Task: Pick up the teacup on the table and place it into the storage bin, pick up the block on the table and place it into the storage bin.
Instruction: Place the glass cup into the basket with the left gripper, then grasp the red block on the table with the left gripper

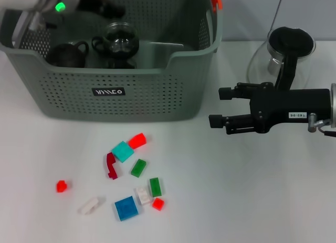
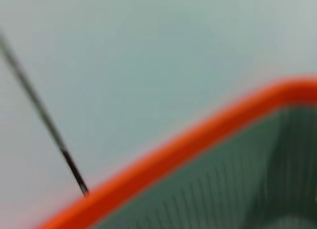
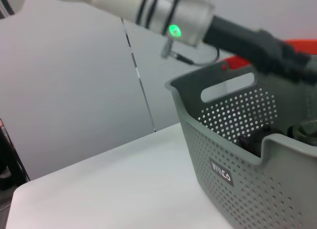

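Over the storage bin (image 1: 126,98), at the far left of the bench (image 1: 236,190), the left arm reaches in, its gripper's fingers partly open. Inside the bin sit a dark teacup (image 1: 67,54), handle toward the right, and a glass-lidded teapot (image 1: 118,41), both partly cut off by the front rim. Loose blocks (image 1: 126,208) lie scattered in front of the bin. Farther right, the right gripper (image 1: 218,107) hovers beside the bin, lying level, its fingers spread and holding nothing, pointing left. Behind it stands a glass jug (image 1: 286,51), partly covered by the arm.
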Robot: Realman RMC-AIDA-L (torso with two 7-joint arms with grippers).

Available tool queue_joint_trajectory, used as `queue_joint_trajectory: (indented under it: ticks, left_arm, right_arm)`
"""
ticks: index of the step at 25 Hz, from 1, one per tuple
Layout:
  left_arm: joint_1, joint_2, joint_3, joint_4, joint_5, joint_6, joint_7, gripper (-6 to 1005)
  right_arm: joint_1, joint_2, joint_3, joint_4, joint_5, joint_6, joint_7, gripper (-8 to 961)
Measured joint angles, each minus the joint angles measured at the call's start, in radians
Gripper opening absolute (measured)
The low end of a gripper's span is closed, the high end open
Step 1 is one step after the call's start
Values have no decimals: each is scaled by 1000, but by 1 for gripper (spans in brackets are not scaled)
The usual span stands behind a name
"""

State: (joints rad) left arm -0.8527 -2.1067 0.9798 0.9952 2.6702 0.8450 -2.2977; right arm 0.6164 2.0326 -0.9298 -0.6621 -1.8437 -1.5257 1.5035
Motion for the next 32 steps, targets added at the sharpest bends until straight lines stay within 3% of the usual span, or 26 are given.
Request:
queue_joint_trajectory:
  ticks: [2,6,9,12,19,23,26,32]
  left_arm:
    - [42,-6,-15,94,-81,48,10,521]
    - [138,-7,-99,248,-462,270,137,662]
    - [195,-13,-206,259,-754,560,300,758]
    - [241,-24,-254,233,-887,813,409,835]
    - [365,-62,-252,213,-859,1065,577,861]
    - [400,-66,-253,167,-786,1091,623,861]
    - [403,-67,-257,125,-703,1087,654,861]
    - [413,-69,-260,88,-593,1064,760,861]
  right_arm:
    - [0,-1,-1,0,0,-4,-3,916]
    - [6,-9,-1,-1,-17,-21,-12,916]
    - [12,-12,-1,-7,-43,-52,-20,916]
    - [13,-19,-1,-10,-53,-87,-33,916]
    - [25,-31,-1,-10,-107,-147,-26,916]
    - [47,-27,-1,-4,-154,-150,-24,916]
    - [70,-9,-1,2,-190,-124,-14,916]
    - [113,55,-17,3,-281,-36,-17,915]
